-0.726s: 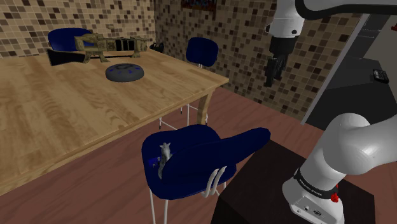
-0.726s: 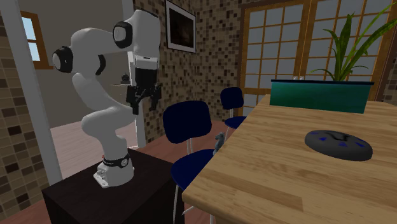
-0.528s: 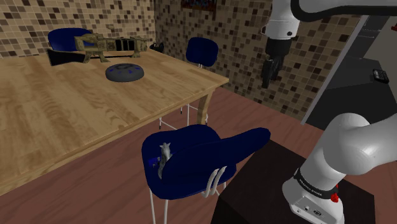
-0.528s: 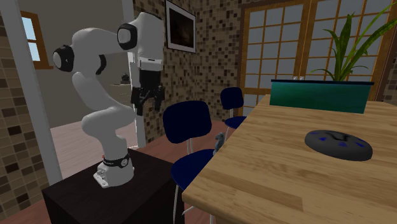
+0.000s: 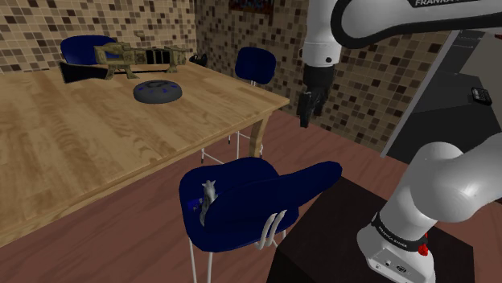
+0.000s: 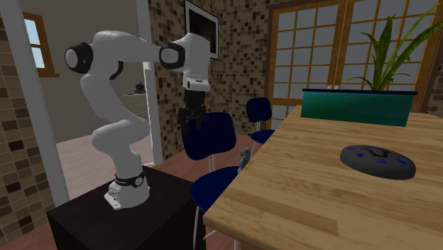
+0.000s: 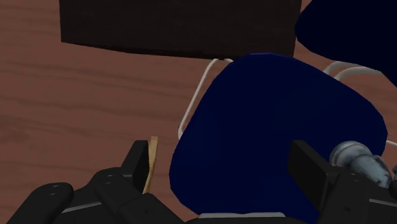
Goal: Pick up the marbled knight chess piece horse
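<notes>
The jaws stand apart and empty, hanging in the air above a blue chair [image 5: 265, 186]. In the wrist view the seat lies between the fingers [image 7: 137, 167], with nothing touching them. The grey knight [image 5: 207, 195] stands upright on the seat's edge nearest the table [image 5: 80, 149], well below the jaws. The white arm [image 6: 113, 71] reaches over from its dark stand [image 5: 322, 249], just beside the chair.
</notes>
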`<state>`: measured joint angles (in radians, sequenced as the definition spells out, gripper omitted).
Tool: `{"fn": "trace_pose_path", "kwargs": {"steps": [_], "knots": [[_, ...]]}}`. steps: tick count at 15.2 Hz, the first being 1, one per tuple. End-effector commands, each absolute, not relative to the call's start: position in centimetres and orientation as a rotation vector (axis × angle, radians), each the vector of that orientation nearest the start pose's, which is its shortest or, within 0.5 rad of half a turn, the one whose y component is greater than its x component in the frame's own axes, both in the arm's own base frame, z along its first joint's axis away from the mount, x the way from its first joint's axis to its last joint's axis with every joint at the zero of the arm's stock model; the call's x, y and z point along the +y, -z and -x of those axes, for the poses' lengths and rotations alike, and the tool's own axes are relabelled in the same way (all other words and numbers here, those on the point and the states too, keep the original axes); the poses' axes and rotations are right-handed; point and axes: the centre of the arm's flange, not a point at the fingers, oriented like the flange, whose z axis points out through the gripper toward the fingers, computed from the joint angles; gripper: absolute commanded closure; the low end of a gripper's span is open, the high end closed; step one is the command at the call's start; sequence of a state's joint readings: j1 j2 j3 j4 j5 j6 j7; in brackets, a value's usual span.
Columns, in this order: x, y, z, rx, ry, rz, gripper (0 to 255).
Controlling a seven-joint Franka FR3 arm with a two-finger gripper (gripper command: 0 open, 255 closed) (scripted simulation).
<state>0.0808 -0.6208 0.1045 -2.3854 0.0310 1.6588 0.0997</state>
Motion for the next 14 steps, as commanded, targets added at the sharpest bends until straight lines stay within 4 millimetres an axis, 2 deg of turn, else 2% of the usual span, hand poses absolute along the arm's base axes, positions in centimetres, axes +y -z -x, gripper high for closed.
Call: {"fn": "trace_pose_path", "kwargs": {"steps": [1, 14], "knots": [[9.3, -51.7, -35.7, -0.1, -0.166, 3.176, 0], [23.4, -45.3, -42.7, -0.149, -0.181, 3.156, 0]]}}
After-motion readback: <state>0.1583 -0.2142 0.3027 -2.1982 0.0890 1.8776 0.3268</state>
